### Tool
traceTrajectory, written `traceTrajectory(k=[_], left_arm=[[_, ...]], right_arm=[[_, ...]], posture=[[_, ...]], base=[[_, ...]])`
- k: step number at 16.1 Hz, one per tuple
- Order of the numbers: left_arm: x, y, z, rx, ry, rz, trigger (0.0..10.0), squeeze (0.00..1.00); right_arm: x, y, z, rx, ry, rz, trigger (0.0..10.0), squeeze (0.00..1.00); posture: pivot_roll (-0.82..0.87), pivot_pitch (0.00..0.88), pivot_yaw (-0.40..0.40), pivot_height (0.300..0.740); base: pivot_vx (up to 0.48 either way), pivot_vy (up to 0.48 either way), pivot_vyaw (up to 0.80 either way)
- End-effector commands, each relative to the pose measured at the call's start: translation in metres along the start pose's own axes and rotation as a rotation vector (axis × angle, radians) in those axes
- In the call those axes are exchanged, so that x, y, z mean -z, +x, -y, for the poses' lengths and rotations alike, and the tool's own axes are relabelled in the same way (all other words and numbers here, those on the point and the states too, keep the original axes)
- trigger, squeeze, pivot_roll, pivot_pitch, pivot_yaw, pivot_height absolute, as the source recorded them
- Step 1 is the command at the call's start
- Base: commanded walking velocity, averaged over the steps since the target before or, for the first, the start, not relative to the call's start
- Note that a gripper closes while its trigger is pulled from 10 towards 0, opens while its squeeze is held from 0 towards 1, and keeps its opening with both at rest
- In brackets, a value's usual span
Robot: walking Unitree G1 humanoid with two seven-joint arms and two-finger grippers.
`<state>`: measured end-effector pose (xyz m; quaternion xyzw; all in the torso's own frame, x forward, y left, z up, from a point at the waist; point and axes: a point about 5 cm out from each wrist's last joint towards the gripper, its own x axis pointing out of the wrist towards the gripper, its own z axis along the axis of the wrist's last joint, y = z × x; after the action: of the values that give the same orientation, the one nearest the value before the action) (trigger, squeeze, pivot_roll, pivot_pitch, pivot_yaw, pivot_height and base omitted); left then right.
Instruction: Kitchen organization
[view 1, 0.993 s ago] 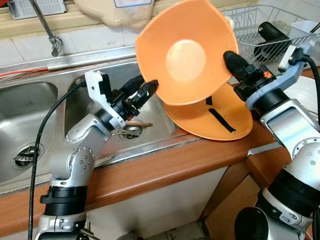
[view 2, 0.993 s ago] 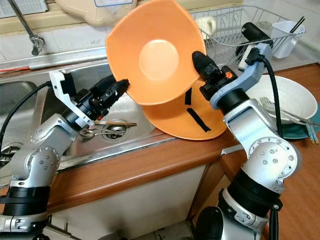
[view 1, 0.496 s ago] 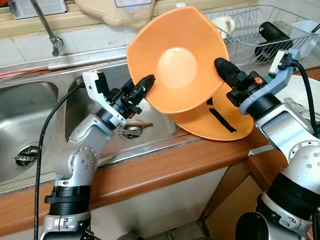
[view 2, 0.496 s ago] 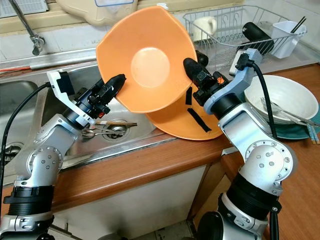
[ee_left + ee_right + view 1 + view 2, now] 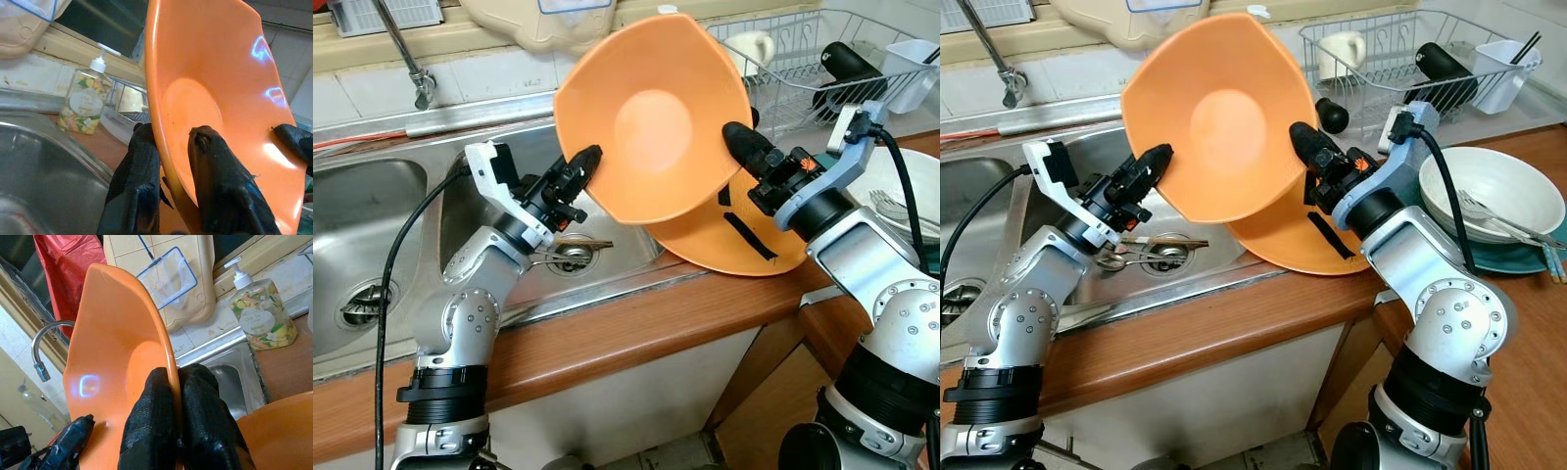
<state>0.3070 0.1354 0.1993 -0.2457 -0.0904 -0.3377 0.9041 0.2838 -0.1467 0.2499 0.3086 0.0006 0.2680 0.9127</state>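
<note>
A large orange bowl is held tilted in the air over the edge between sink and counter, its hollow facing me. My left gripper straddles its left rim, one finger behind the wall and one inside, not yet shut on it. My right gripper is shut on the right rim, fingers pinching the edge. A second orange dish with black strips on it lies on the wooden counter just below the raised bowl.
The steel sink has cutlery by its drain and a faucet behind. A wire dish rack stands at the back right. A white bowl with utensils sits on the right. A soap bottle stands near the rack.
The right gripper carried the orange bowl to the left. The left gripper, near the rim a second ago, has moved its open fingers around the bowl's left rim.
</note>
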Motion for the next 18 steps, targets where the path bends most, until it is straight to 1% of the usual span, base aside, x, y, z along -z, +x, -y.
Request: traceTrajectory(k=[1, 4, 5, 6, 7, 8, 9, 12, 14, 15, 16, 17, 18], left_arm=[[0.003, -0.001, 0.003, 0.020, 0.024, -0.025, 0.0, 0.00], [0.005, -0.001, 0.004, 0.006, 0.047, -0.026, 0.0, 0.00], [0.005, -0.001, 0.004, -0.001, 0.052, -0.025, 0.0, 0.00], [0.004, -0.002, 0.003, -0.012, 0.056, -0.022, 0.0, 0.00], [0.004, -0.003, 0.003, -0.017, 0.058, -0.020, 0.0, 0.00], [0.000, -0.004, 0.002, -0.037, 0.055, 0.003, 0.0, 0.00], [-0.001, -0.004, 0.002, -0.044, 0.051, 0.014, 0.0, 0.00], [-0.006, -0.004, -0.001, -0.062, 0.029, 0.053, 0.0, 0.00], [-0.016, -0.004, -0.006, -0.111, -0.003, 0.127, 0.0, 0.00], [-0.019, -0.006, -0.008, -0.136, 0.002, 0.147, 0.0, 0.00], [-0.021, -0.007, -0.011, -0.153, 0.014, 0.151, 0.0, 0.00], [-0.023, -0.009, -0.015, -0.182, 0.024, 0.158, 0.0, 0.00], [-0.024, -0.011, -0.018, -0.201, 0.030, 0.163, 0.0, 0.00]], right_arm=[[-0.006, -0.001, -0.009, -0.049, -0.004, 0.045, 0.0, 0.00], [-0.005, 0.000, -0.010, -0.045, -0.032, 0.031, 0.0, 0.00], [-0.004, 0.001, -0.010, -0.034, -0.055, 0.022, 9.6, 0.00], [-0.002, 0.001, -0.008, -0.012, -0.077, 0.014, 10.0, 0.00], [-0.001, 0.001, -0.007, -0.001, -0.089, 0.010, 10.0, 0.00], [0.002, 0.000, -0.007, 0.003, -0.093, -0.002, 10.0, 0.89], [0.003, 0.000, -0.007, -0.005, -0.090, -0.006, 10.0, 1.00], [0.004, 0.001, -0.009, -0.005, -0.117, -0.018, 10.0, 1.00], [0.003, 0.002, -0.009, -0.003, -0.141, -0.025, 10.0, 1.00], [0.004, 0.001, -0.009, -0.007, -0.151, -0.031, 10.0, 0.89], [0.004, 0.001, -0.009, -0.009, -0.160, -0.037, 10.0, 0.20], [0.005, 0.001, -0.009, -0.011, -0.174, -0.047, 10.0, 0.00], [0.005, 0.001, -0.009, -0.012, -0.185, -0.054, 10.0, 0.00]], posture=[[-0.12, 0.000, 0.080, 0.740], [-0.13, 0.000, 0.084, 0.740], [-0.13, 0.000, 0.088, 0.740], [-0.13, 0.000, 0.088, 0.740], [-0.12, 0.000, 0.089, 0.740], [-0.12, 0.000, 0.089, 0.740], [-0.12, 0.000, 0.089, 0.740], [-0.13, 0.000, 0.087, 0.740], [-0.12, 0.000, 0.081, 0.740], [-0.12, 0.000, 0.078, 0.740], [-0.12, 0.000, 0.074, 0.740], [-0.12, 0.000, 0.074, 0.740], [-0.12, 0.000, 0.075, 0.740]], base=[[0.000, 0.000, 0.00], [0.000, 0.000, 0.00], [0.000, 0.000, 0.00], [0.000, 0.000, 0.00], [0.000, 0.000, 0.00], [0.000, 0.000, 0.00], [0.000, 0.000, 0.00], [0.000, 0.000, 0.00], [0.000, 0.000, 0.00], [0.000, 0.000, 0.00], [0.000, 0.000, 0.00], [0.000, 0.000, 0.00], [0.000, 0.000, 0.00]])
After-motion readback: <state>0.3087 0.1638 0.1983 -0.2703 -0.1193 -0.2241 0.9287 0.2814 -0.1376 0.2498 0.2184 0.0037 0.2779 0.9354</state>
